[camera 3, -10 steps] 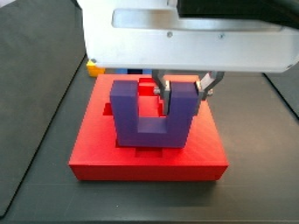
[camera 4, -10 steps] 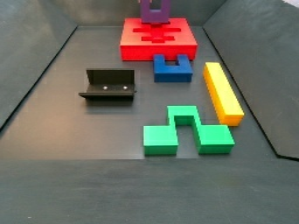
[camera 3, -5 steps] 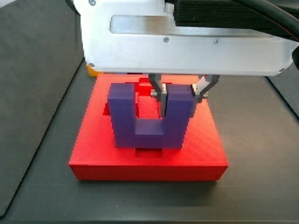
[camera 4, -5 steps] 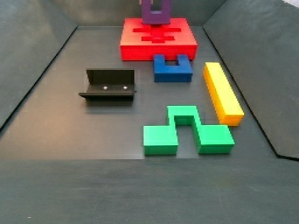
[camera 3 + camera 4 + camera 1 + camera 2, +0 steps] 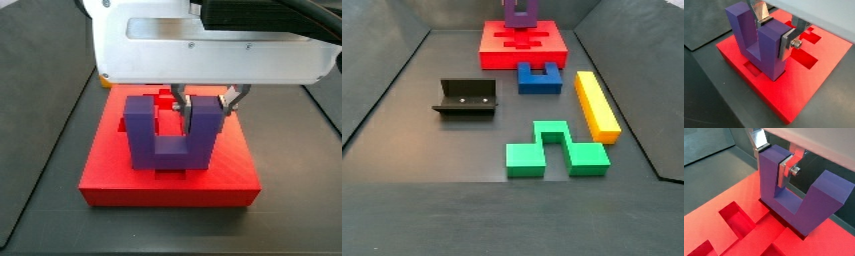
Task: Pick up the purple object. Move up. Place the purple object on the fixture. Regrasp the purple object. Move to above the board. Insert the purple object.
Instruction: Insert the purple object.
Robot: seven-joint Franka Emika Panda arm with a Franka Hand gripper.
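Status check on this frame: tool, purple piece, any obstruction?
Tool over the red board, shut on one prong of the purple U-block. Block upright, bridge down on board. No obstruction seen.

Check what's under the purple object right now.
The red board lies under the purple object, whose base sits at a cutout near the board's edge. The block hides how deep it is seated. The gripper clamps one prong, fingers either side.

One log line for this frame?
hand: shut on one prong of purple block | block: upright, base on board | fixture: empty | stage: insert
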